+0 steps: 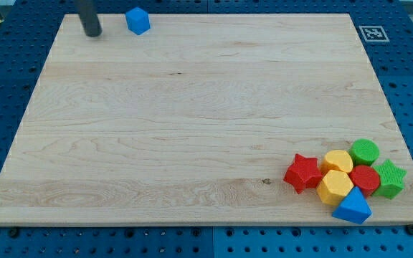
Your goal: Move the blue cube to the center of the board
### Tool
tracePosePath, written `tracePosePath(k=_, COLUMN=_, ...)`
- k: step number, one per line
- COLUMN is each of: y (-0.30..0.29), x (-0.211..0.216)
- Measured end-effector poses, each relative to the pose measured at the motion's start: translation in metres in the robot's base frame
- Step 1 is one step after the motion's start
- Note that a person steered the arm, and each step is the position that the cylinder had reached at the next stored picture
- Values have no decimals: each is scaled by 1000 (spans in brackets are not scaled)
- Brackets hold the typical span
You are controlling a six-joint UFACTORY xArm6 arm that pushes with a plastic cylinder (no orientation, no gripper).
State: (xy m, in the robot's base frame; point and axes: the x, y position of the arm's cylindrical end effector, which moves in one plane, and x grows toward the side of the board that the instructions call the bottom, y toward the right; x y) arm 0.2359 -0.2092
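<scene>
The blue cube (138, 21) sits near the view's top edge of the wooden board (192, 129), left of the middle. My tip (92, 33) is a dark rod end on the board near the top left, a short way to the left of the blue cube and slightly below it, not touching it.
A cluster of blocks sits at the bottom right: a red star (304, 173), a yellow heart (338, 160), a green cylinder (365, 151), a red cylinder (366, 178), a green star (391, 178), a yellow hexagon (334, 188), a blue triangle (353, 208). A marker tag (372, 33) lies at the top right.
</scene>
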Motion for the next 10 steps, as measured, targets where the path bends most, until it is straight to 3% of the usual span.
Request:
tracePosePath(k=1, y=60, x=-42)
tracePosePath(k=3, y=69, x=-44)
tracePosePath(k=4, y=110, x=-41)
tracePosePath(k=9, y=134, x=80)
tracePosePath(k=10, y=164, x=84)
